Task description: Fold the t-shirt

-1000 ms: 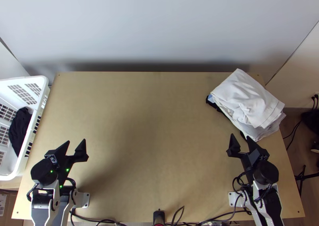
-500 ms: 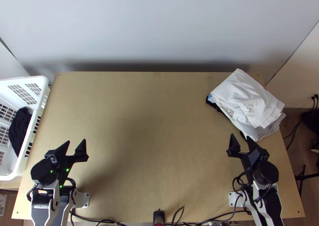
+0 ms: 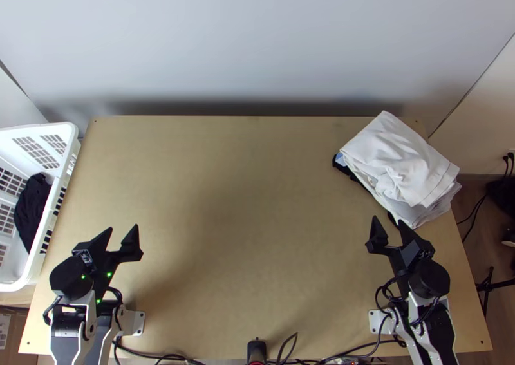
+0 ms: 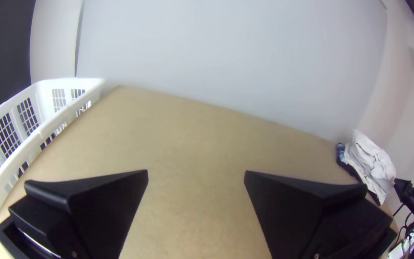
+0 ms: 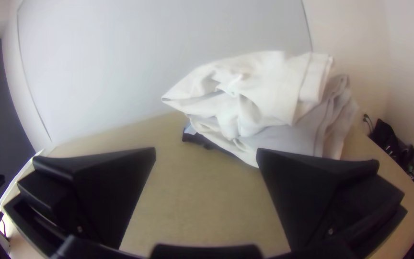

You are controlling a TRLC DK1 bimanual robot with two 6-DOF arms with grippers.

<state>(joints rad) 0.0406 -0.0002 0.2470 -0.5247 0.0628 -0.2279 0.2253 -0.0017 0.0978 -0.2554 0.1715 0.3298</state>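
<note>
white basket | at left edge of wooden table | pale wall beyond

A light wooden counter stands against a smooth, pale grey wall, with small dark dots near its corners. A soft dark shadow band runs along the foot of that wall, and faint, blurry shading lies over the middle of the counter. At the right, a thin dark seam parts the grey surface from a warmer off-white wall. Below is a brown floor, where thin black metal legs stand beside the counter. The left wrist view shows a narrow whitish panel next to a dark grey surface.
</note>
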